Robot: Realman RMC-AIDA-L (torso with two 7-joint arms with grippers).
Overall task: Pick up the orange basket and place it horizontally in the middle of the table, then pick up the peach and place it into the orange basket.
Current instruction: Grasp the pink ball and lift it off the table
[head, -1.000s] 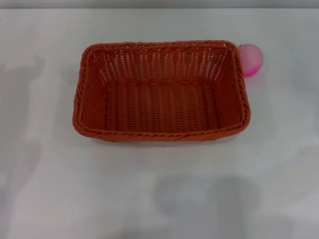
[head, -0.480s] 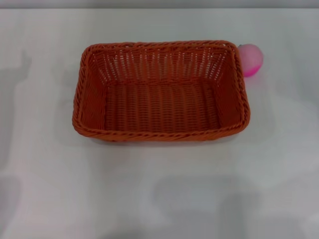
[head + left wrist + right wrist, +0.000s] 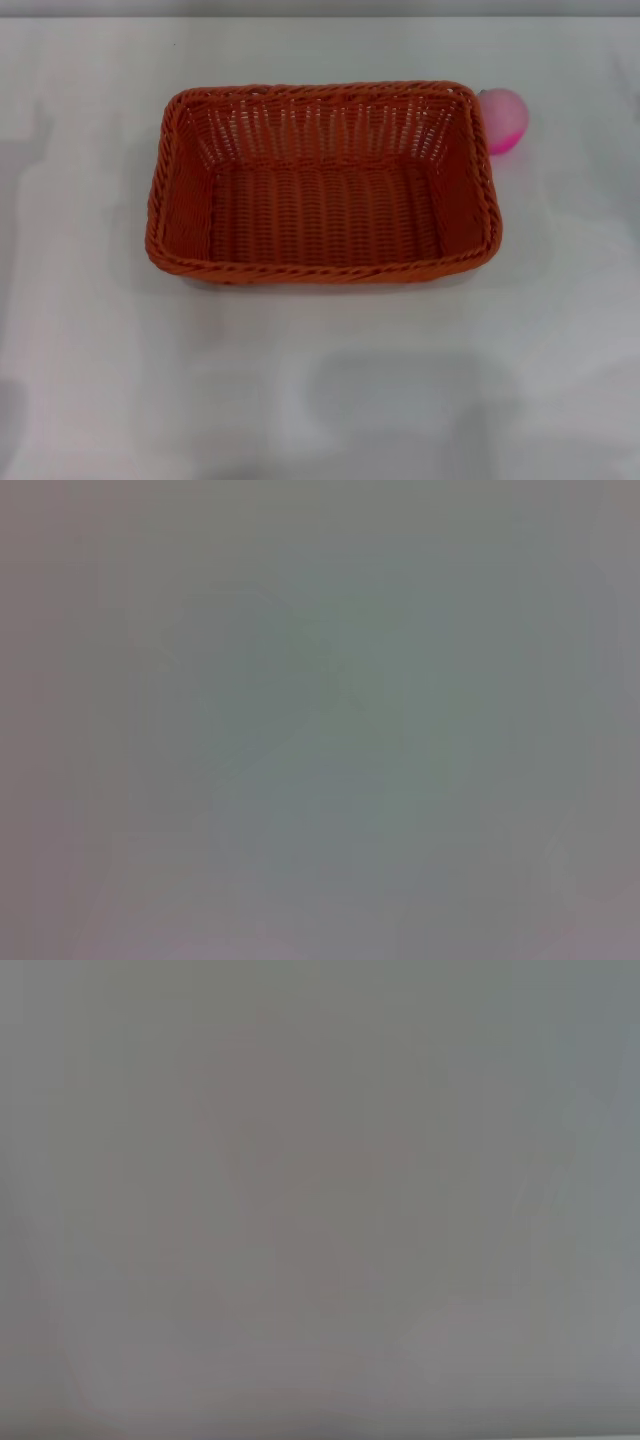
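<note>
The orange basket (image 3: pixel 322 182) lies with its long side across the middle of the white table (image 3: pixel 320 380), open side up and with nothing inside. The peach (image 3: pixel 503 120) rests on the table against the basket's far right corner, pale pink with a magenta blush low on its right. Neither gripper appears in the head view. Both wrist views show only a plain grey-white surface with faint shadows.
Soft shadows fall on the table at the left edge and along the front. Bare tabletop surrounds the basket on every side except where the peach sits.
The basket and the peach have not moved. The shadow at the table's left edge has shifted and faded.
</note>
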